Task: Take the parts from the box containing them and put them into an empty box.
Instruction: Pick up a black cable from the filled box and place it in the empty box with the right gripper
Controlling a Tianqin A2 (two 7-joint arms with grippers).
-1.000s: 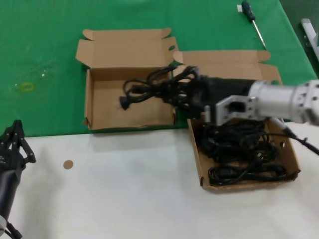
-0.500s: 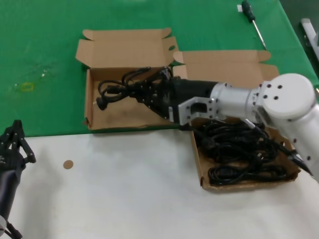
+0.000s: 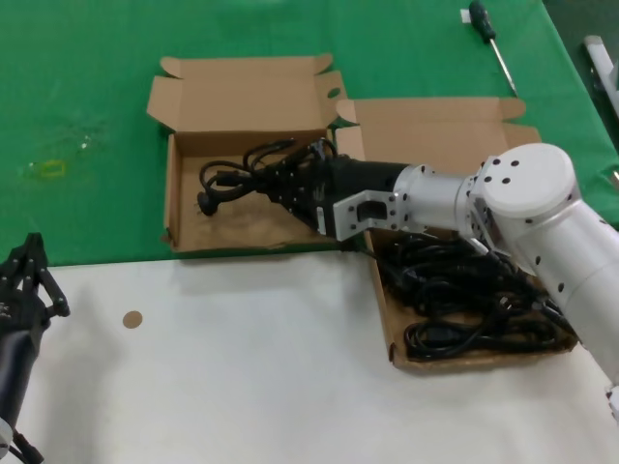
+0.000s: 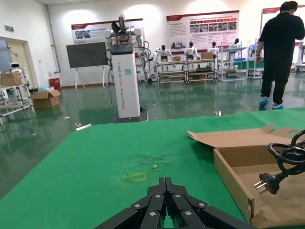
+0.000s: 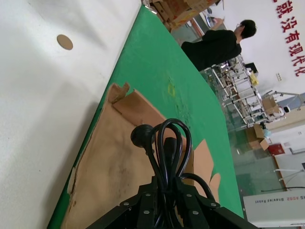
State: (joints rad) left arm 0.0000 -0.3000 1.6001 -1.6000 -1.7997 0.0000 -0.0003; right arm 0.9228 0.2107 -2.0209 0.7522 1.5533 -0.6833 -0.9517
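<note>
The box containing the parts sits on the right and holds a heap of black power cables. The empty box lies to its left on the green cloth. My right gripper reaches over the empty box, shut on a coiled black cable that hangs just above the box floor. In the right wrist view the cable loops and plug stick out past the right gripper over the cardboard floor. My left gripper is parked at the near left, shut and holding nothing; it shows as the left gripper.
A screwdriver lies on the green cloth at the far right. A small brown disc rests on the white tabletop. A yellow mark is on the cloth at the left. The empty box's wall and the cable's plug show in the left wrist view.
My right gripper has carried the cable bundle leftward from the gap between the boxes to over the left box, then settled slightly lower. The left arm has stayed still.
</note>
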